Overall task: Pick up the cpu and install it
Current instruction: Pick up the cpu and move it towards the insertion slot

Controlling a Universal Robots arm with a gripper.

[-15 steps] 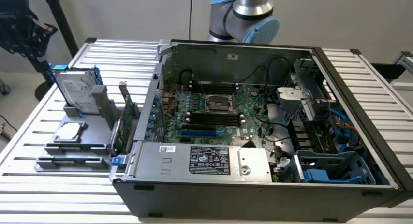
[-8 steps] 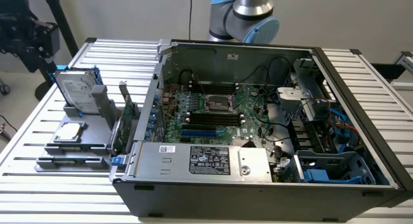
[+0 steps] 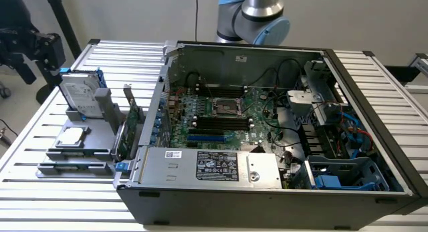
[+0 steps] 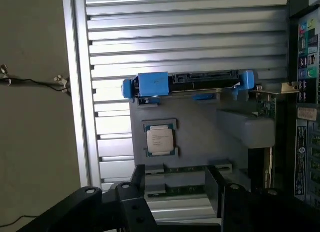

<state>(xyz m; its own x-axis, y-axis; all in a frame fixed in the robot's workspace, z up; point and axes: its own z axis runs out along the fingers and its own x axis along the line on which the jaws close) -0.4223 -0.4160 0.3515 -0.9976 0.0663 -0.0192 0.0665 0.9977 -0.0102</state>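
The cpu (image 3: 72, 137), a small flat silver square, lies in a pocket of the grey holder (image 3: 73, 164) at the exterior view's left, beside the open computer case (image 3: 267, 192). In the wrist view the cpu (image 4: 160, 138) rests flat on the holder (image 4: 200, 137), well below my gripper (image 4: 175, 172). The two dark fingers (image 4: 139, 179) stand wide apart, open, with nothing between them. The motherboard's bare socket (image 3: 224, 107) sits in the middle of the case.
A silver hard drive in a blue bracket (image 3: 80, 94) stands upright behind the cpu. Green circuit cards (image 3: 130, 127) stand between holder and case. A power supply (image 3: 214, 167) and cables fill the case. The table edge (image 4: 75, 92) runs close to the holder.
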